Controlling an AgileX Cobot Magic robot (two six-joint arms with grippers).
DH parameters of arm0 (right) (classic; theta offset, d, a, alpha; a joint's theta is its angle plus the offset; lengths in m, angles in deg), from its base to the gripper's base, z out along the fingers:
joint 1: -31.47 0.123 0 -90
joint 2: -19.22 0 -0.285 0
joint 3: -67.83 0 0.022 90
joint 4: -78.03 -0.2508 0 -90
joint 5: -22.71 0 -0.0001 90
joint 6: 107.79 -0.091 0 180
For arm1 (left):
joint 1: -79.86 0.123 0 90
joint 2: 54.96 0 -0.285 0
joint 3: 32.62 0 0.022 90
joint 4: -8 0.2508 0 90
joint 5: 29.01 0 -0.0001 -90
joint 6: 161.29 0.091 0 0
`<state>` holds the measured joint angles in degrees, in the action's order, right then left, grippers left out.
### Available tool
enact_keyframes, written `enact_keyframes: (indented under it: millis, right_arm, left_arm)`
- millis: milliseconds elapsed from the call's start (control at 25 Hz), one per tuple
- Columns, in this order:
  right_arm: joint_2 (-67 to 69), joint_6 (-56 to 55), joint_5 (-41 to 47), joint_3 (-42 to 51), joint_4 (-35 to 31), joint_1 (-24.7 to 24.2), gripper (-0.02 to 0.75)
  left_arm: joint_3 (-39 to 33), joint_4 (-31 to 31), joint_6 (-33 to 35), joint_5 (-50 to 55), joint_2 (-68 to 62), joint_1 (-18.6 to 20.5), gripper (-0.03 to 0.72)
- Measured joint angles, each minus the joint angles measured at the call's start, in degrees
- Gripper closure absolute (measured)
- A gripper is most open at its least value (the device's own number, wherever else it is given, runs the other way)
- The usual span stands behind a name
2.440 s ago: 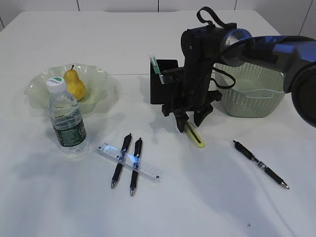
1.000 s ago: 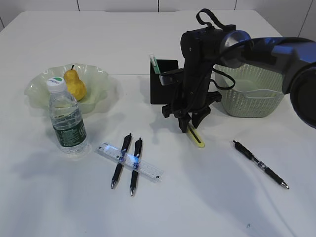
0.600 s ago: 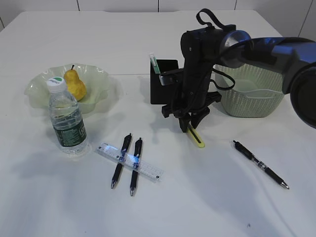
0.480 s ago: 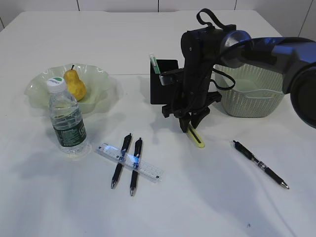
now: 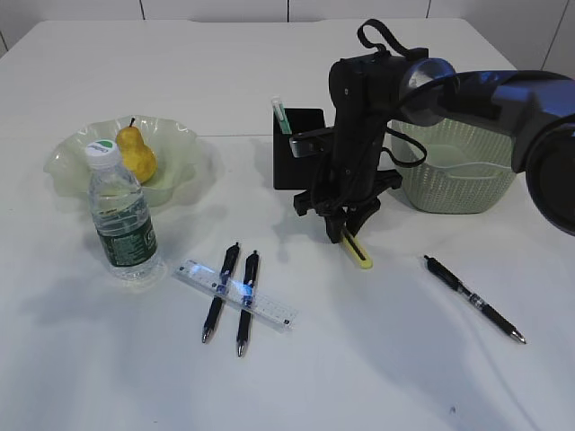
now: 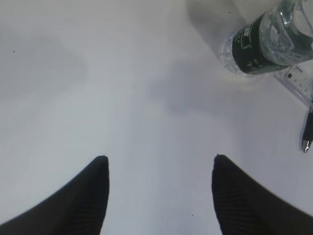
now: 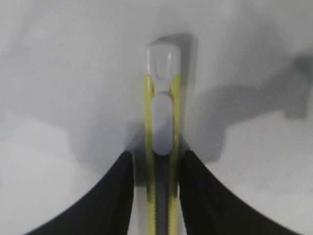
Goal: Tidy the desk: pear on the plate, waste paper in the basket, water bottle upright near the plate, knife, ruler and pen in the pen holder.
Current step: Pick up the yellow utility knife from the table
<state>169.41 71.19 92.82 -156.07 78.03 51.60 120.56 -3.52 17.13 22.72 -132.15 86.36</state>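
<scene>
Right arm: a glossy dark casing is seen, near black with a bluish sheen, the links being rounded and tubular. A pale grey, ring-like joint face is noted where the forearm meets the wrist. The wrist block is matte black and boxy; a black cable is looped above it and another is draped at its side. A small silver-grey part is mounted on its front.

Right gripper: a black crossbar is fitted with two short, tapering black fingers, finely ribbed and curved on the inner side.

Left gripper: two black pointed fingers are seen, finely ribbed on the surface.
</scene>
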Motion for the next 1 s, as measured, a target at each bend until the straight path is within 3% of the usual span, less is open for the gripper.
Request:
enact_keyframes:
  millis: [280,440,560,1000]
  right_arm:
    - [0.1,0.0,0.0,0.0,-0.4,0.0,0.501]
    - [0.1,0.1,0.0,0.0,-0.6,0.0,0.599]
    - [0.1,0.3,0.0,-0.1,-0.6,0.0,0.626]
    - [-0.1,1.0,0.0,-0.1,-1.0,0.0,0.632]
  left_arm:
    - [0.0,0.0,0.0,0.0,0.0,0.0,0.221]
    - [0.0,0.0,0.0,0.0,0.0,0.0,0.221]
    - [0.0,0.0,0.0,0.0,0.0,0.0,0.221]
    - [0.0,0.0,0.0,0.0,0.0,0.0,0.221]
